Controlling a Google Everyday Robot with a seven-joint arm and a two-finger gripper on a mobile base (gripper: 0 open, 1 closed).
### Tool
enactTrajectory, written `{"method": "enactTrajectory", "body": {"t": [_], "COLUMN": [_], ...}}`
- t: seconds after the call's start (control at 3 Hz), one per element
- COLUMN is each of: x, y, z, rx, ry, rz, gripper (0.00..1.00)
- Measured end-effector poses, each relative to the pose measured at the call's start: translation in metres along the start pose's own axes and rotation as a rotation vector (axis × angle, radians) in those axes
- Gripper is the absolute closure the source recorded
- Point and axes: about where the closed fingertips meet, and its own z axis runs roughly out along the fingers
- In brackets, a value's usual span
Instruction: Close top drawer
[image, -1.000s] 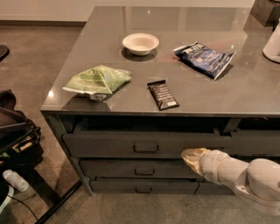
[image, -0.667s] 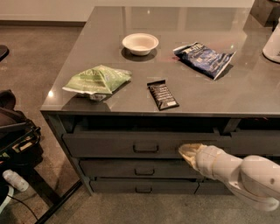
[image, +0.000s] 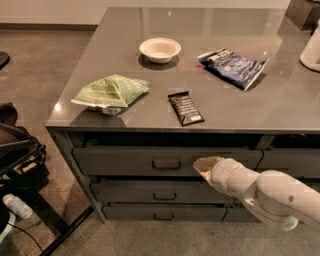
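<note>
Gripper (image: 204, 165) lay low and right of centre in the frame, its tip against or just at the front of the top drawer (image: 125, 160), a little right of the small loop handle (image: 166, 164). It was clenched.

Filling the upper frame, the grey tabletop (image: 250, 112) overhung the drawer stack. The top drawer ran wide directly under it, at mid-frame, with a dark gap above its front. It looked to sit level with the drawer to its right, so the closing appeared finished. The step in hand was judged to be the end of the push. The next move would call for a straight, level retreat from the closed front, without sliding sideways toward the handle.

The white arm (image: 272, 192) entered from the lower right, its thick forearm stretched up and left, ending at the drawer front.

On the tabletop lay a green bag (image: 111, 91), a blue bag (image: 232, 66), a white bowl (image: 160, 49) and a dark bar (image: 185, 108), all well apart.
</note>
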Motion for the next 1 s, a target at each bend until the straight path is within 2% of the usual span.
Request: {"method": "enactTrajectory", "body": {"t": [0.33, 0.67, 1.0], "x": [0.0, 0.014, 0.065], "y": [0.002, 0.017, 0.061], "z": [-0.002, -0.011, -0.065], "rx": [0.0, -0.061, -0.202], "ry": [0.0, 0.018, 0.13], "rz": [0.0, 0.006, 0.054], "gripper": [1.0, 1.0, 0.83]}}
